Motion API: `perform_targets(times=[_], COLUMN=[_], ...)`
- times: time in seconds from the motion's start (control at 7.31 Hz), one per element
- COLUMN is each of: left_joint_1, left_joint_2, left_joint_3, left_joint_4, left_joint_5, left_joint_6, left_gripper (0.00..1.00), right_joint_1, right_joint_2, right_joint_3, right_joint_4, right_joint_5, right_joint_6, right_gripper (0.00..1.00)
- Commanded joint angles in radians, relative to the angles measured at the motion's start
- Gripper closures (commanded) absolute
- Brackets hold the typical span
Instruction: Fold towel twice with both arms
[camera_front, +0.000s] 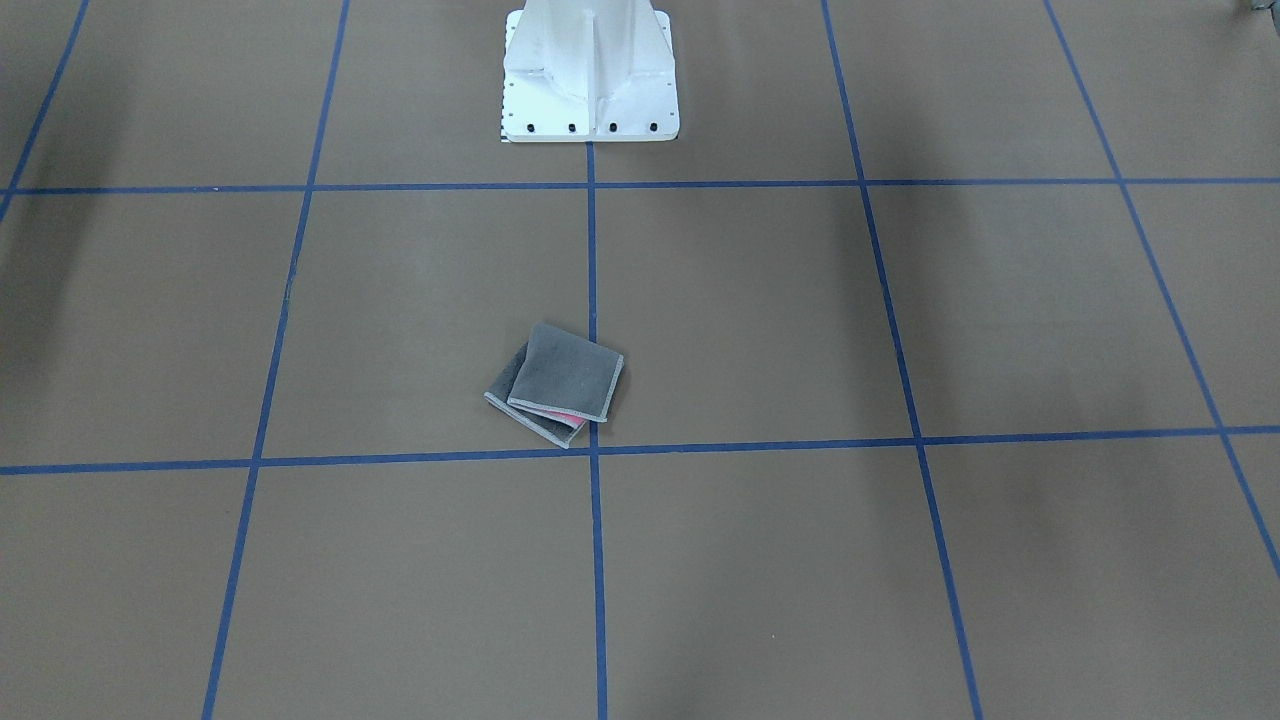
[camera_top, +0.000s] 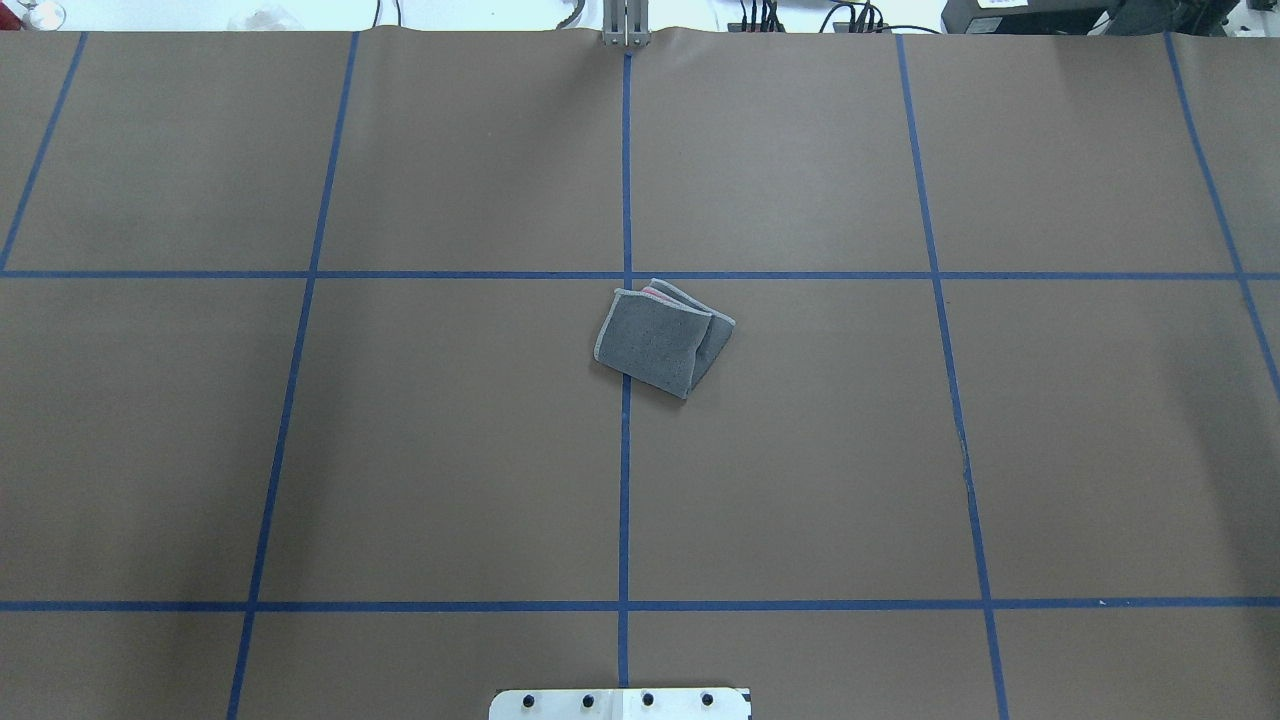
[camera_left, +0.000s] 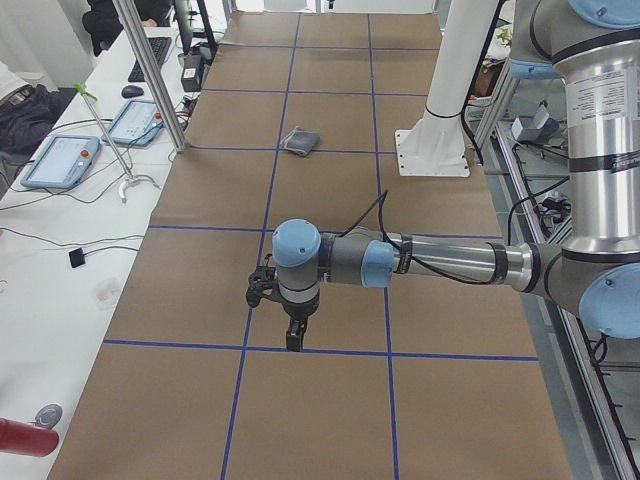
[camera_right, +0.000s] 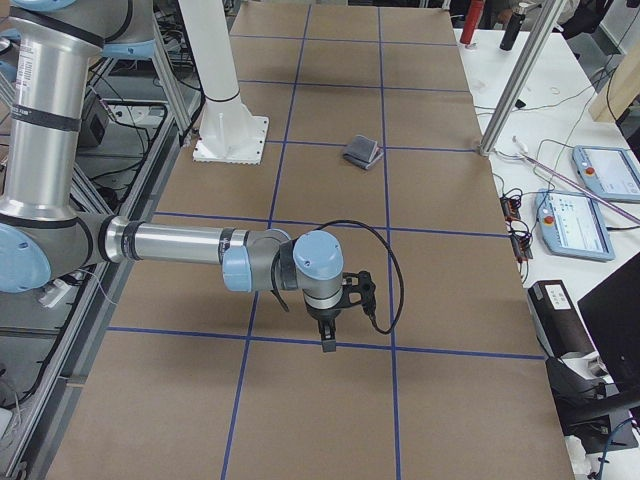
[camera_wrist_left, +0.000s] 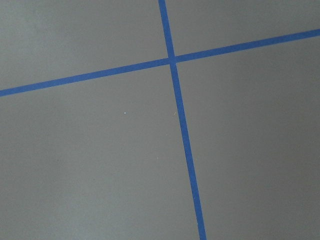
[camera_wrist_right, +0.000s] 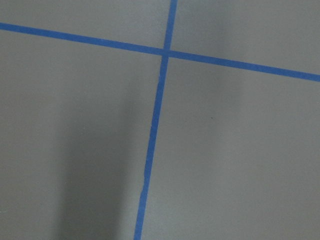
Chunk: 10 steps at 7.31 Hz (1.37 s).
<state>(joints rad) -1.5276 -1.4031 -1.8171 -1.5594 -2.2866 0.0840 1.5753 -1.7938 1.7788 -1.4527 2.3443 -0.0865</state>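
Overhead and front cameras are facing oppositely over the table (camera_top: 450, 450). End cameras are looking lengthwise; wrist cameras, closely downward.

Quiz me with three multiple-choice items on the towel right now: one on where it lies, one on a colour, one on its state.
1. Where does the towel lie?
A) across the blue centre line
B) at the left end
C) at the right end

2. Which colour peeks out between its layers?
A) green
B) pink
C) yellow

3. What state is it in?
A) spread flat in one layer
B) folded in offset layers
C) rolled into a tube

Key:
1 A: the line disappears under it in both table views.
2 B: pink shows at its open edge.
3 B: stacked stitched edges show one above another.
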Motion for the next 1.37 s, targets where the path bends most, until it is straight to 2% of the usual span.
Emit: perform_targets(times=[0.0,1.23], left_joint_1=[0.003,0.007], left_joint_2=[0.009,0.053], left_joint_3=[0.013,0.038], left_joint_4=[0.006,-0.005], left_joint_5=[0.007,0.001], left_joint_6=[-0.004,0.003], left_gripper=[0.0,0.0], right_joint_1=[0.0,-0.001], right_joint_2=[-0.002,-0.007], right_joint_3=[-0.009,-0.039], right_joint_4=[0.006,0.011], right_joint_5=[-0.002,0.0], right_joint_6=[0.001,-0.004], right_gripper=[0.0,0.0])
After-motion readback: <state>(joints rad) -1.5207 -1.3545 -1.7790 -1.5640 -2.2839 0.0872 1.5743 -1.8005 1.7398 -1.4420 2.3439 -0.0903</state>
